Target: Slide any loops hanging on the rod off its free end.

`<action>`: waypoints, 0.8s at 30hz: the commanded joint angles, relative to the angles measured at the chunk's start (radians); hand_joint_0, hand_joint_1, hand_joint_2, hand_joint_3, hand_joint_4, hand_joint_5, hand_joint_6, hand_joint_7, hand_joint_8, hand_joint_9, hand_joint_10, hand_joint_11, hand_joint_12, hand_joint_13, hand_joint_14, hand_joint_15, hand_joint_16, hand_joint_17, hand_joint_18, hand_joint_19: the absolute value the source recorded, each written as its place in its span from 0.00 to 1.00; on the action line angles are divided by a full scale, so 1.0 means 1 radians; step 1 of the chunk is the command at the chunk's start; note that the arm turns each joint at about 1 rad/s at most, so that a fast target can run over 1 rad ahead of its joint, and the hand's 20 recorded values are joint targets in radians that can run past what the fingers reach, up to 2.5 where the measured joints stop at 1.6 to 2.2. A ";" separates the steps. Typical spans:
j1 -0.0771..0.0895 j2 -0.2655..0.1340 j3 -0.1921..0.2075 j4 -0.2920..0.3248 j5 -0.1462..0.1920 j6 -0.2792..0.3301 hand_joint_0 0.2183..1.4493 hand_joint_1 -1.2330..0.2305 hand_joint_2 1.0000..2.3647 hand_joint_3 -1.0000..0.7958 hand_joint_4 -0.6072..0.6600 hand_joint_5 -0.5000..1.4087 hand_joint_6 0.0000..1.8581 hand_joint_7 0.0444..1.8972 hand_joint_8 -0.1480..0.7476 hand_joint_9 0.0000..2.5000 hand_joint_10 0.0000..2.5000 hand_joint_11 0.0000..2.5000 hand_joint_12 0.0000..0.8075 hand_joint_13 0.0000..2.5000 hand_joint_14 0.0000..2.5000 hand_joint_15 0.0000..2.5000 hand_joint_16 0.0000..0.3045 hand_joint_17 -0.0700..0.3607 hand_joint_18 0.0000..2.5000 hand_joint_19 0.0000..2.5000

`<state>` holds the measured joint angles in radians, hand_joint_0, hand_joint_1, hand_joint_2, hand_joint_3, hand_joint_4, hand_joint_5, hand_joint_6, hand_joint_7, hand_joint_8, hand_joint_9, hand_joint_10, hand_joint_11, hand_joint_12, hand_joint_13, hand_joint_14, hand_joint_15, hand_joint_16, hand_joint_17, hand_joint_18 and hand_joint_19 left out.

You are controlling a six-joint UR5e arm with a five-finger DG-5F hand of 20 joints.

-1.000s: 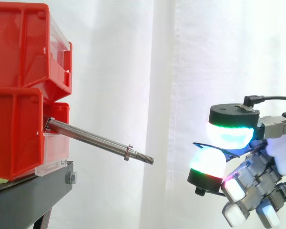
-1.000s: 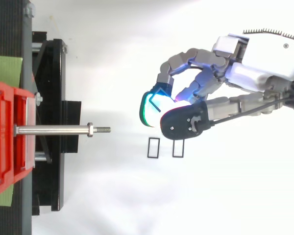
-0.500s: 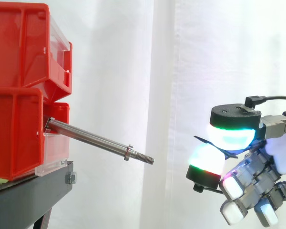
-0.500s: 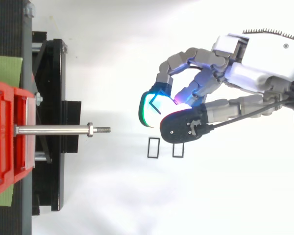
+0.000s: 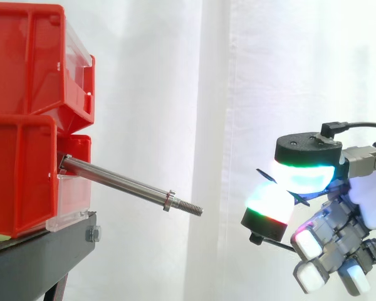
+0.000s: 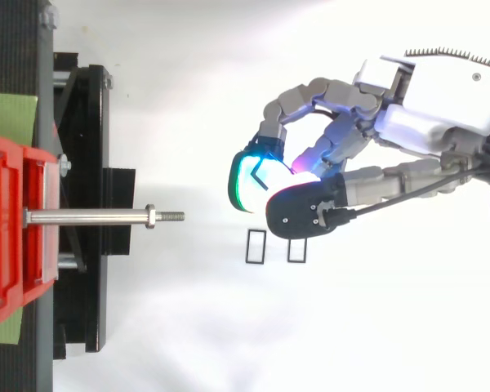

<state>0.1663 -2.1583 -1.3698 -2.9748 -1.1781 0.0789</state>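
Observation:
A steel rod point(image 5: 122, 184) juts from the lower red bin point(image 5: 22, 175) and slopes down to the right, ending in a nut and a bare threaded tip point(image 6: 171, 216). Nothing hangs on it. My hand point(image 6: 425, 98) hovers to the right of the tip, well clear of it. Two glowing fingertips point(image 5: 301, 172) are pinched on a thin dark blue loop point(image 5: 266, 175), whose edge shows as a dark line point(image 6: 257, 170) from above. The other fingers curl below the pinch.
Two small black rectangular loops point(image 6: 256, 246) point(image 6: 296, 247) lie flat on the white floor below the hand. Stacked red bins point(image 5: 31, 63) sit on a black stand point(image 5: 44, 251) at the left. A white curtain hangs behind.
The hand has stayed almost in place. Its lower glowing fingertip has crept slightly left and up, and the curled fingers have shifted a little. Rod and floor loops are unchanged.

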 commanded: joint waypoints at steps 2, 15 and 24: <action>0.004 0.000 0.000 0.002 0.000 0.044 0.34 0.31 0.00 0.60 0.30 0.20 0.50 0.57 0.63 0.43 0.00 0.16 0.54 0.41 0.00 0.10 0.22 0.51 0.46 0.20; 0.018 0.000 0.000 0.013 0.009 0.111 0.33 0.30 0.03 0.59 0.30 0.20 0.49 0.57 0.59 0.32 0.00 0.03 0.52 0.37 0.00 0.07 0.22 0.51 0.46 0.18; 0.021 0.000 0.000 -0.036 -0.014 -0.162 0.34 0.30 0.00 0.58 0.32 0.20 0.49 0.57 0.61 0.39 0.00 0.12 0.53 0.38 0.00 0.09 0.22 0.51 0.45 0.20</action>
<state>0.1861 -2.1583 -1.3699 -2.9854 -1.1798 0.0237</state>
